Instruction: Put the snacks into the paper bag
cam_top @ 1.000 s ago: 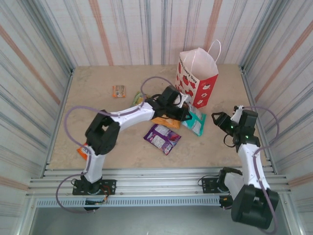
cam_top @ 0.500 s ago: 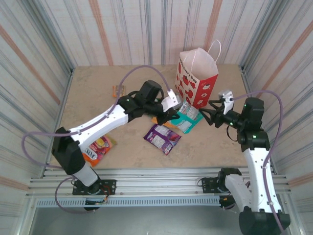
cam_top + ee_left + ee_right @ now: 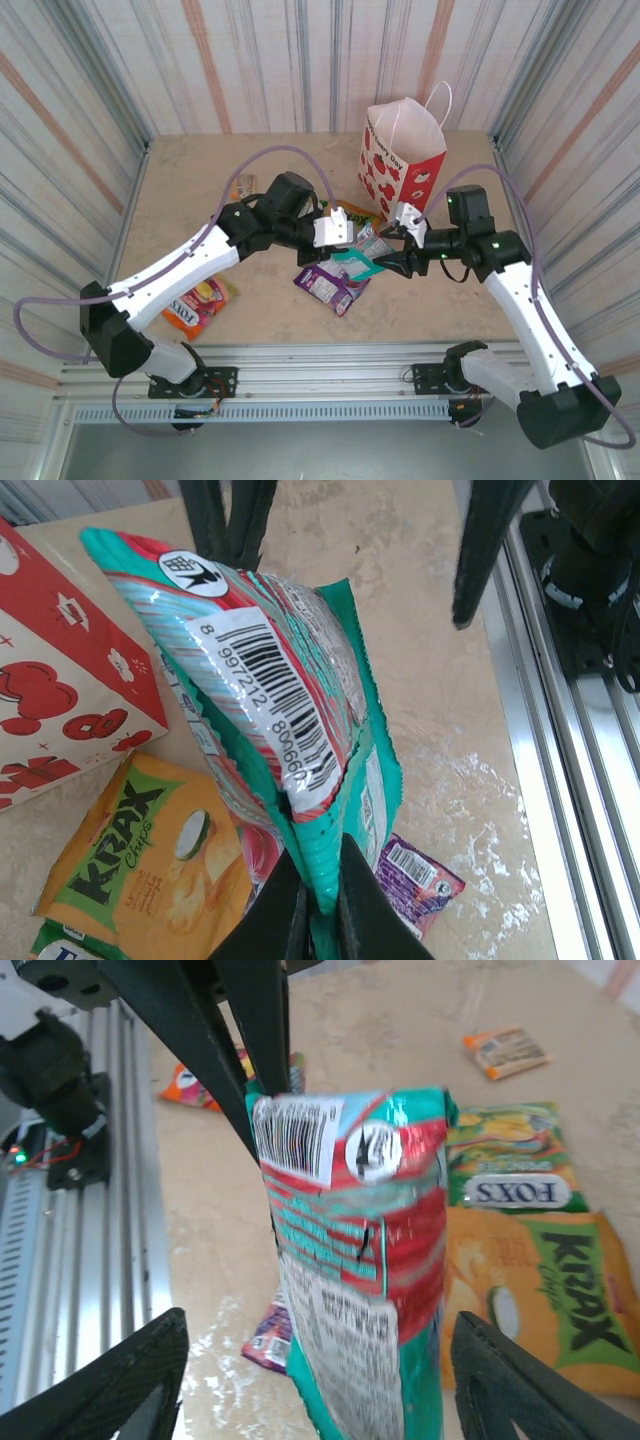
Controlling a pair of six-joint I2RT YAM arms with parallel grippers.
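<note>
We see the left gripper (image 3: 318,880) pinching one edge of the teal snack packet (image 3: 270,680) above the middle of the table (image 3: 190,210), near the paper bag (image 3: 402,160) by the far right corner, while the right gripper (image 3: 320,1318) gapes wide around the packet.

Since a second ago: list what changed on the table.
The left arm pulled back. Its gripper, shut on the teal packet, lifted it off the table and drew it left, away from the bag. The right arm swung in from the right edge, and its open gripper now flanks the packet. The bag and the purple packet stayed put.
</note>
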